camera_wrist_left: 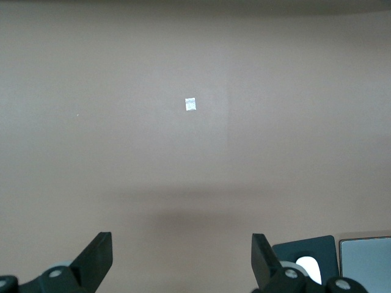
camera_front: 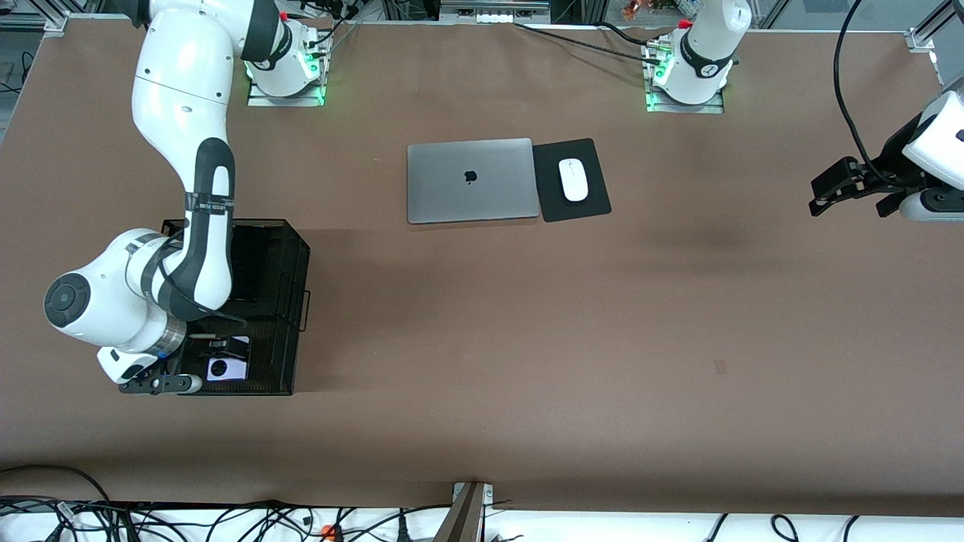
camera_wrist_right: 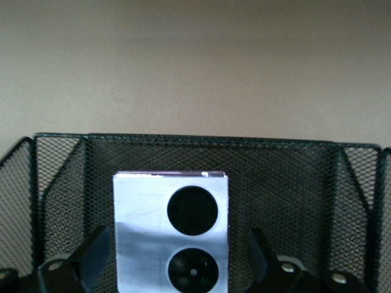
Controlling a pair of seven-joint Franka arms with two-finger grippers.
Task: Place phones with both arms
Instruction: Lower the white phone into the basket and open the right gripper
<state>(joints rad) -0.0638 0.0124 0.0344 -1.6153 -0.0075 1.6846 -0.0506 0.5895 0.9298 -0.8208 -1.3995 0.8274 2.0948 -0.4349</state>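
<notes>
A lilac-white flip phone (camera_wrist_right: pixel 171 238) with two black circles lies in the black mesh basket (camera_front: pixel 290 301) at the right arm's end of the table, in the basket's end nearest the front camera (camera_front: pixel 228 369). My right gripper (camera_wrist_right: pixel 177 262) reaches down into the basket (camera_wrist_right: pixel 287 177) and is open. Its fingers (camera_wrist_right: pixel 91 256) stand on either side of the phone, with a gap on each side. My left gripper (camera_front: pixel 817 197) hangs open over bare table at the left arm's end, nothing between its fingers (camera_wrist_left: pixel 98 256).
A shut grey laptop (camera_front: pixel 472 181) lies mid-table near the arms' bases, with a white mouse (camera_front: pixel 574 179) on a black pad (camera_front: pixel 571 181) beside it. The right arm's elbow (camera_front: pixel 71 301) hangs over the basket's outer side. A small white speck (camera_wrist_left: pixel 190 104) marks the brown table.
</notes>
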